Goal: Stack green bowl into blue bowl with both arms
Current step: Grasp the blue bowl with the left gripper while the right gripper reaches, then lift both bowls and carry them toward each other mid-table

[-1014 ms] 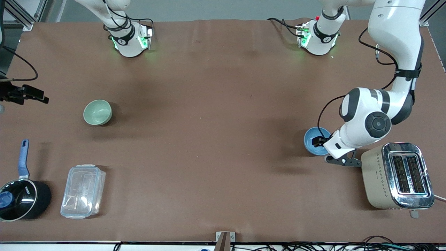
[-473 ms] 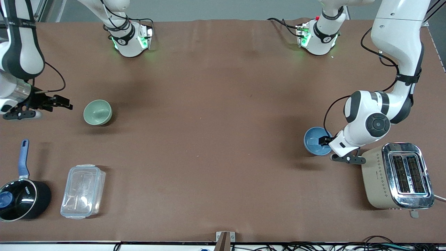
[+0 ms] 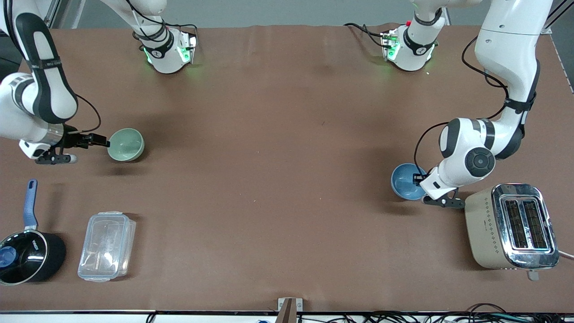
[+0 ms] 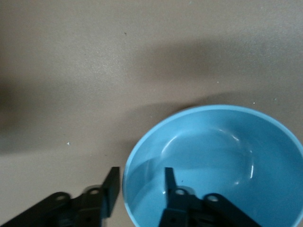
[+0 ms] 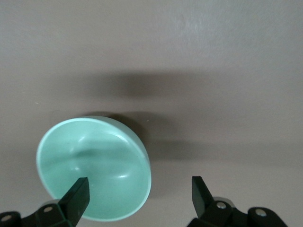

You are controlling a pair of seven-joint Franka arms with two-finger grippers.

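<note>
My left claw [image 4: 138,187] straddles the rim of the blue bowl [image 3: 406,180]: one finger inside the bowl, one outside, a small gap either side of the wall, so parted and not yet clamped. The bowl sits on the worktop [image 3: 278,179] directly under this claw, with the toaster [image 3: 511,226] just beside it, toward the front camera.

My right claw [image 5: 140,194] is spread wide and still coming down above the rim of the green bowl [image 3: 126,144]. In the right wrist view one finger is over the bowl's inside and the other is out over bare worktop, so the near wall lies between them. Nothing gripped.

Handling, my guess: both bowls look light, rigid, smooth glossy, probably plastic or melamine. The thin rim is the only real hold: pinch the wall, one finger in and one out. Smooth walls could slip or let the bowl tilt in a rim pinch, so grip firmly and lift level. Probably not fragile.

Farther out from the right claw, toward the front camera: a clear lidded container [image 3: 106,246] and a black saucepan [image 3: 27,255] with a blue handle.

Writing: the saucepan has a small white mark I can't read. No labels on either bowl.
</note>
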